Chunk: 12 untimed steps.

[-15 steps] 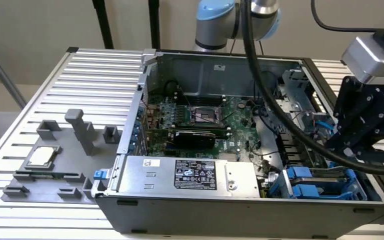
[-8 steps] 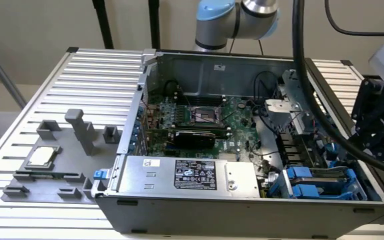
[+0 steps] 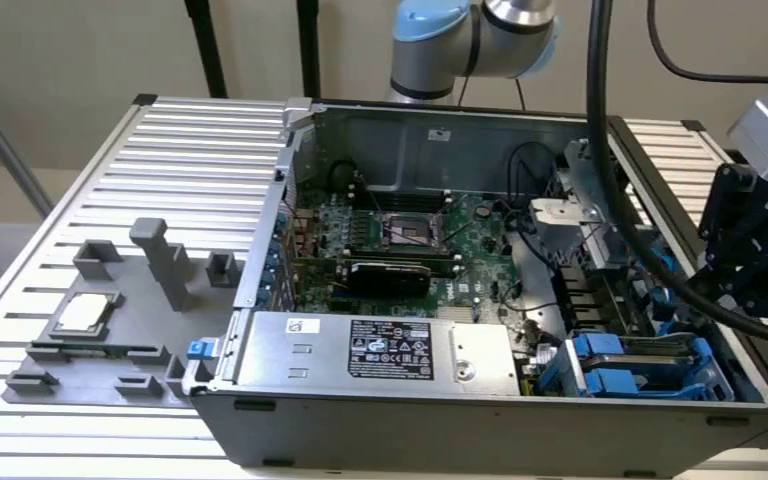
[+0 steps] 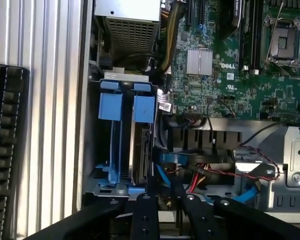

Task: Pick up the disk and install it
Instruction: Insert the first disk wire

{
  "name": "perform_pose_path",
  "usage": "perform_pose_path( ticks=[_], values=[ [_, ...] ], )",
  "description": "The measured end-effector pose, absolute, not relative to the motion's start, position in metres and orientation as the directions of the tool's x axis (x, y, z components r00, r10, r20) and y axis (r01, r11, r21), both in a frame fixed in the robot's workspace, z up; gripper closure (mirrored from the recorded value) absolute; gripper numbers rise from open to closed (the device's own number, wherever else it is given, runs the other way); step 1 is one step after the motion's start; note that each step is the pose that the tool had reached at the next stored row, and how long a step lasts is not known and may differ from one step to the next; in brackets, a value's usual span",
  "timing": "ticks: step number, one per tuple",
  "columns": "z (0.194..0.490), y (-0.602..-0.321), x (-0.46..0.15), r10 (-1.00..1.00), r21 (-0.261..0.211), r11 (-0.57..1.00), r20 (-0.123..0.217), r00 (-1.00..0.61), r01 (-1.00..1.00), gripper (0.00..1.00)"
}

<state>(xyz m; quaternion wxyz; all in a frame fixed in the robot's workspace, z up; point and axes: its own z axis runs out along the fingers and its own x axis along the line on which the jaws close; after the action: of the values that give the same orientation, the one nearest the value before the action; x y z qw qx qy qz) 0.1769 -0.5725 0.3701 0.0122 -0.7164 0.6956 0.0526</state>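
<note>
Disk (image 4: 141, 156): seated edge-on in the drive cage, its silver-grey side showing behind the blue frame tab at its end; standing in its slot, not lifted.
Neighbouring slot: a second blue carrier (image 4: 110, 106) sits just beside the disk, the two tabs level with one another.
Drive cage (image 3: 707, 378): at the case corner nearest the camera on the exterior view's right, both blue carriers standing inside it.
Gripper (image 4: 167, 201): black fingers (image 4: 144, 215) spread apart with nothing pinched between them (only loose wiring shows through the gap); one finger lines up with the disk's near end, but contact cannot be confirmed.
Arm (image 3: 475, 40): rises behind the case's far wall, a thick black cable hanging down over the case's right side in the exterior view.
Cables (image 4: 200, 176): red, black and blue leads bundled just beside the cage, between it and the motherboard.
Motherboard (image 4: 230, 75): green, flat on the case floor, with an open processor socket (image 4: 285, 42).
Power supply (image 3: 384, 350): large silver box with a black label, along the case's near edge, beside the cage.
Computer case (image 3: 491, 440): lying open-side up on the slatted table (image 3: 184, 150).
Grey fixture (image 3: 157, 270): on the table at the exterior view's left, well apart from the cage, carrying a small square silver chip (image 3: 84, 313).
</note>
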Motion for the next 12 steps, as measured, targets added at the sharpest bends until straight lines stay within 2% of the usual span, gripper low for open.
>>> perform_pose_path(
  ticks=[12],
  values=[
    [0.351,-0.566,0.172,-0.996,0.056,-0.035,-0.090,0.029,-0.998,1.00]
  ],
)
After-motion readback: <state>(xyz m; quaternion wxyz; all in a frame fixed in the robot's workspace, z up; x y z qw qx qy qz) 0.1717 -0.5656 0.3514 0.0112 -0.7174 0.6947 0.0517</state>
